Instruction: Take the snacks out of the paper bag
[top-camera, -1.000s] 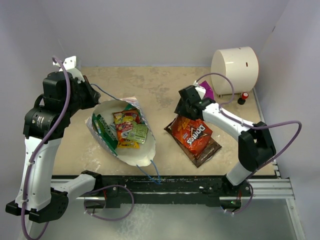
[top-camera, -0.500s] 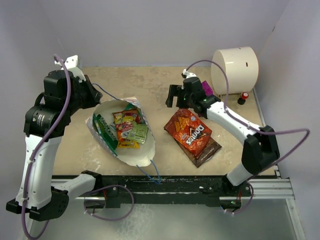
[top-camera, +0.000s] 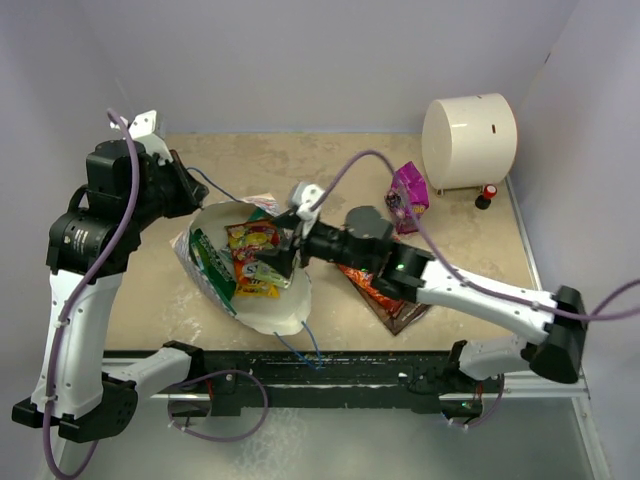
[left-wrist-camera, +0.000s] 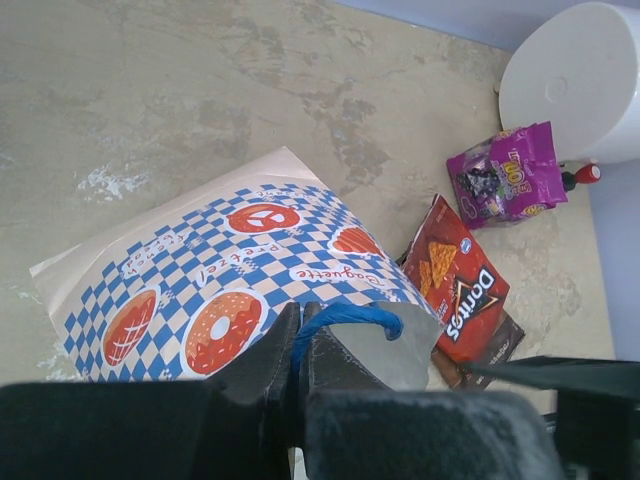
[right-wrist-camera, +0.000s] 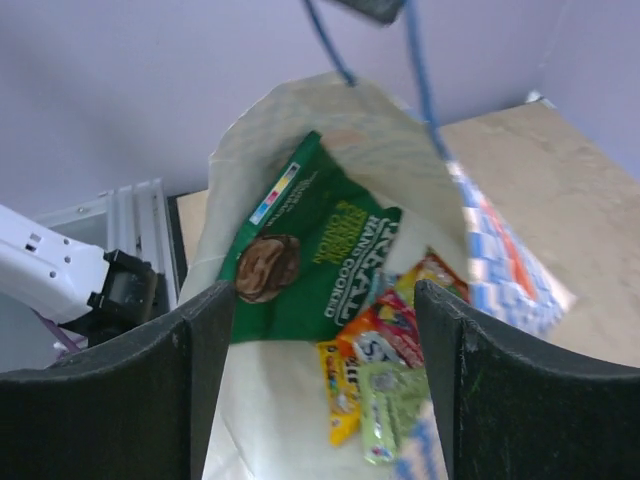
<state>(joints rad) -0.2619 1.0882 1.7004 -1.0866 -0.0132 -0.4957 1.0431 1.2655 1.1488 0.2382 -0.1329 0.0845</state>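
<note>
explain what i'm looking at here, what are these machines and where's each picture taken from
Two robot arms are bolted at the table's near edge, each ending in a two-finger gripper. One picture looks down from above and behind; the other two come from cameras on the wrists. The left gripper is shut on the blue cord handle of the paper bag. The right gripper is open at the bag's mouth, facing a green packet and candy packs inside. Out on the table lie a red-orange chip bag over a dark brown packet and a magenta pouch near a cream cylinder.
</note>
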